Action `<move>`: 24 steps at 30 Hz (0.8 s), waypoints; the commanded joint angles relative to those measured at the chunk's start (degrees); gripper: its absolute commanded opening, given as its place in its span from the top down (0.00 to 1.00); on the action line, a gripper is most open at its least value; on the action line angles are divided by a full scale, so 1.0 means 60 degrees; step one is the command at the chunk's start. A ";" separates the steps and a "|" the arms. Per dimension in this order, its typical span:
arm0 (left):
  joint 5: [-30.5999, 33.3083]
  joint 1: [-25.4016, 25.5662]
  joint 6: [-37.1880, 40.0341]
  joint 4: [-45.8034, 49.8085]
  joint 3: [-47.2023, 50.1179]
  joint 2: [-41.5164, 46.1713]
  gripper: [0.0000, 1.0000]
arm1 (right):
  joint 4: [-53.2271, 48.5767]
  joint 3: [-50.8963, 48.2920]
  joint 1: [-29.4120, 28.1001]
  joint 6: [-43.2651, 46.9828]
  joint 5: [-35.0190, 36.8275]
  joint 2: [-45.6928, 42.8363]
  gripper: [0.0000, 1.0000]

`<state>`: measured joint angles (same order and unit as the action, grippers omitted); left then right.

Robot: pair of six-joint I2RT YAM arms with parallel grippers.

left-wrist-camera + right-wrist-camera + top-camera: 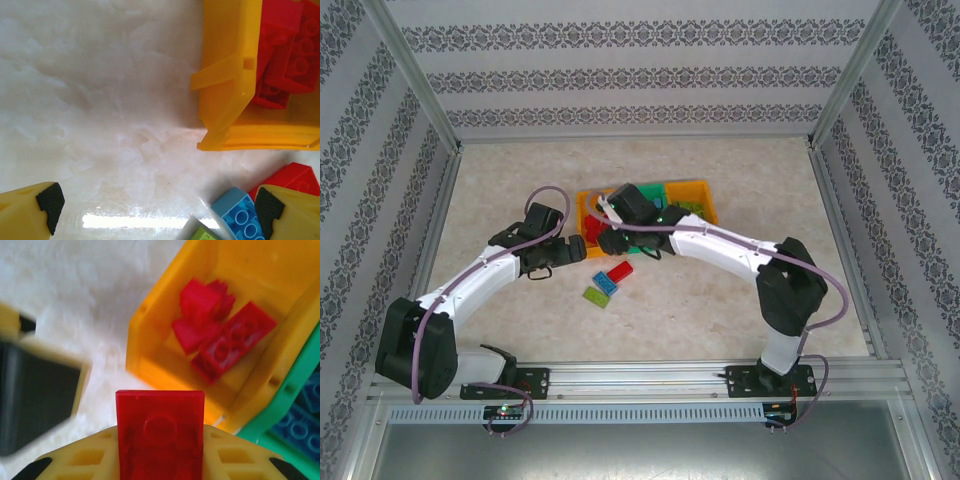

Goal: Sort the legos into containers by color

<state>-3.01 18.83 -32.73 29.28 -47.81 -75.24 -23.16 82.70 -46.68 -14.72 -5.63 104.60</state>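
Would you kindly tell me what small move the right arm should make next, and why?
Probably ease forward over the orange bin and release: the right jaws grip a red brick just short of its rim, and red bricks already lie inside.

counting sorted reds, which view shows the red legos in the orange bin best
Right wrist: it looks into the orange bin, red legos in full sight. Left wrist crops them at the frame edge, behind the bin wall. In top external the right arm overhangs that bin.
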 commanded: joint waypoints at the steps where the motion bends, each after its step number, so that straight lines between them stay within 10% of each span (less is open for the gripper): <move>1: -0.0183 0.0232 0.0283 0.0024 0.0235 0.0255 0.00 | -0.0529 0.0981 0.0294 -0.0796 -0.0113 0.0949 0.69; 11: 0.0589 0.1957 0.0679 -0.0202 0.1247 0.1208 0.00 | -0.2001 0.3678 0.0918 -0.1462 -0.0039 0.2967 0.51; 24: 0.0603 0.3999 0.2126 -0.0583 0.1705 0.0785 0.00 | -0.1548 0.3175 0.1120 -0.1692 -0.0355 0.2110 0.23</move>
<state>-0.54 41.25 -24.27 27.31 -36.67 -68.64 -33.30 103.44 -40.60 -23.51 -6.79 121.97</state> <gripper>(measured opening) 0.996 0.761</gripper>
